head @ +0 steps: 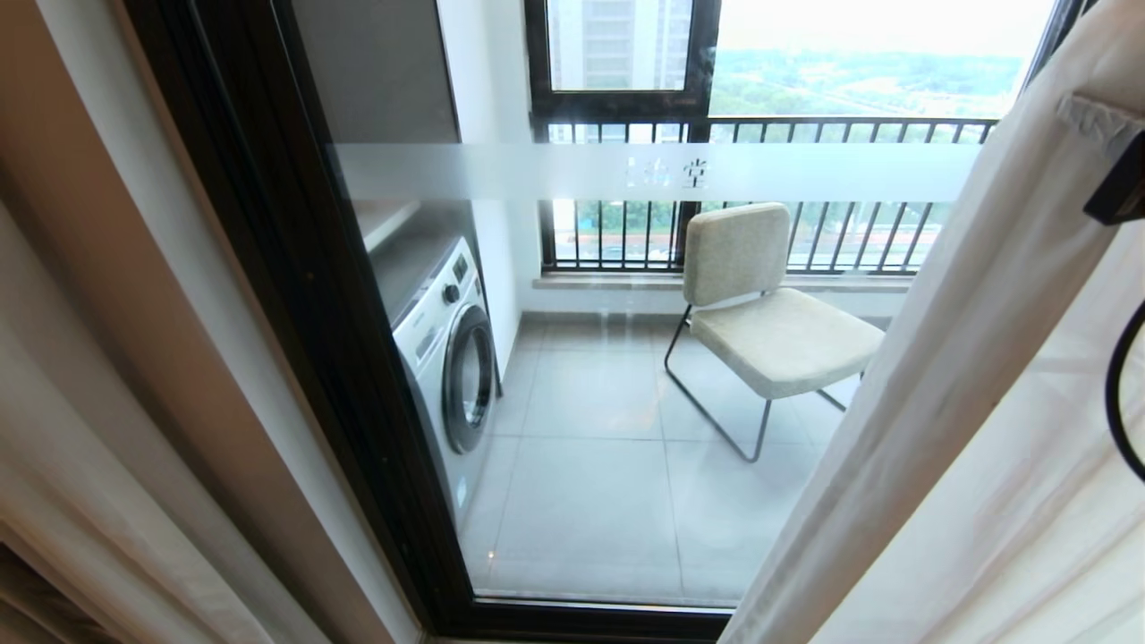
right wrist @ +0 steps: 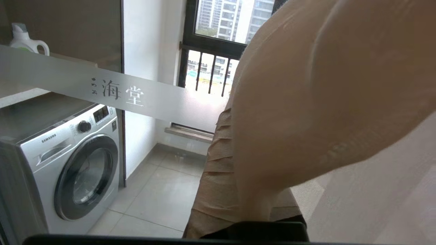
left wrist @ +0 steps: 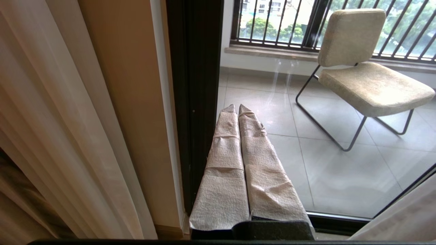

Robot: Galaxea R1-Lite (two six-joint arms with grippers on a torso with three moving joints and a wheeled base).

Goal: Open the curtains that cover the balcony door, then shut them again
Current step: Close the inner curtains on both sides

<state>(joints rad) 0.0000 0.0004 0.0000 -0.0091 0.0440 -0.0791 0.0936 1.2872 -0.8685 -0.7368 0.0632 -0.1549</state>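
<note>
The curtains hang in two bunches: one gathered at the robot's left past the door frame, the other hanging on the right, its sheer edge running as a long slanted line from the upper right down to the sill. Between them the balcony door stands mostly uncovered, its frosted band crossing the glass, with a chair and a washing machine visible beyond. The relation that matters: the right-hand drape lies directly on and over the right gripper, long axis near vertical, free edge facing leftward across the glass. In the right wrist view, cloth wraps the padded fingers, which are pressed together; whether a fold is pinched between them cannot be told, since fabric hides the tips. The right arm is raised at the right edge of the head view, only a dark corner of it showing. The left gripper is parked low by the door frame, fingers closed and empty, pointing toward the glass, with the left drape just beside it but apart. Judgement: the right arm is the nearer to the cloth that counts; dragging that edge leftward would cover the pane.
</note>
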